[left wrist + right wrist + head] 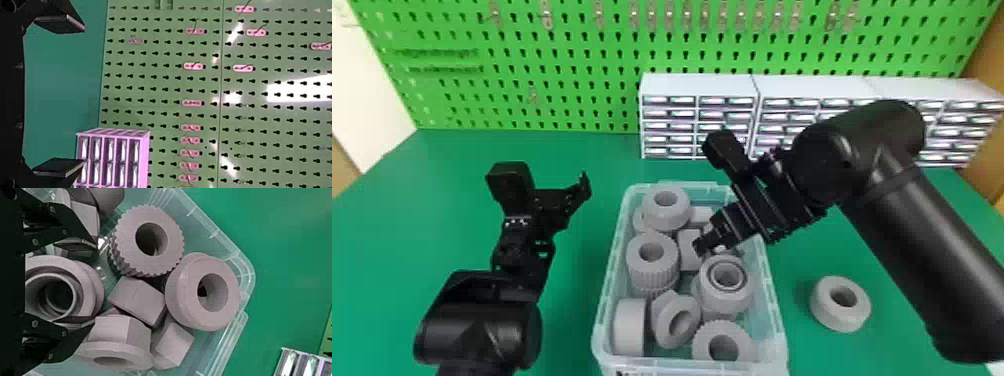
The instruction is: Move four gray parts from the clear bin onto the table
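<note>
Step in hand, as I judged it: grasp of a part with the right gripper. Its fingers stood apart, on opposite sides of the stepped collar in the clear bin. I could not tell whether either finger touched the collar. The left gripper stood to the left of the bin, fingers apart, nothing between them.

Count: one gray ring lay on the green table, to the right of the bin. By my reckoning, three parts remained to be moved.

Procedure. The collar needed to sit centered between the fingers before closing. Both fingers had to go low enough to bear on its outer wall, since a hold on the upper lip alone could have let it tilt or slip.

Caution: one finger lay close to the hex-bodied flanged part, the other near the ribbed ring. Either neighbor could have been pinched or dragged along. A slow close, then a straight lift above the bin's rim, suited the crowding. For release, I favored bare table beside the ring, with the collar lowered flat so that it would not roll.
</note>
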You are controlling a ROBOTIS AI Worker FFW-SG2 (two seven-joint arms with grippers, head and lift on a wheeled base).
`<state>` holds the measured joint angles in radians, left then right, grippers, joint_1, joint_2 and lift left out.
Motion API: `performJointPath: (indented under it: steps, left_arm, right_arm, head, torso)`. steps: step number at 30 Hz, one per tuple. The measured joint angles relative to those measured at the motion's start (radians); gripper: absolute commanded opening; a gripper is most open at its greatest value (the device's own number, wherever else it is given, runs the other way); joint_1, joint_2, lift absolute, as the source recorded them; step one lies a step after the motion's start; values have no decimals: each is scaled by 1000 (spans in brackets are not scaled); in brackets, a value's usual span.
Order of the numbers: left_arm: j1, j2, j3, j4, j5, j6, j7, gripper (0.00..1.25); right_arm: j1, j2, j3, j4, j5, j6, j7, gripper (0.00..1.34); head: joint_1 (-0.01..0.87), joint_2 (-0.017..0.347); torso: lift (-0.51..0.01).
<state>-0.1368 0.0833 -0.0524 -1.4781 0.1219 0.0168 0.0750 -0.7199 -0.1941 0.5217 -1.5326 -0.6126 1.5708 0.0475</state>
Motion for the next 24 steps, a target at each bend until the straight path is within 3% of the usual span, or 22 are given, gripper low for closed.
performJointPath:
  steps: [24]
  left_arm:
    - [-9,7,-1,1,2,-3,10,1160]
  right_arm:
    - [14,-7,41,44,-34,0,0,761]
  head:
    - [693,72]
  torso:
    - [-52]
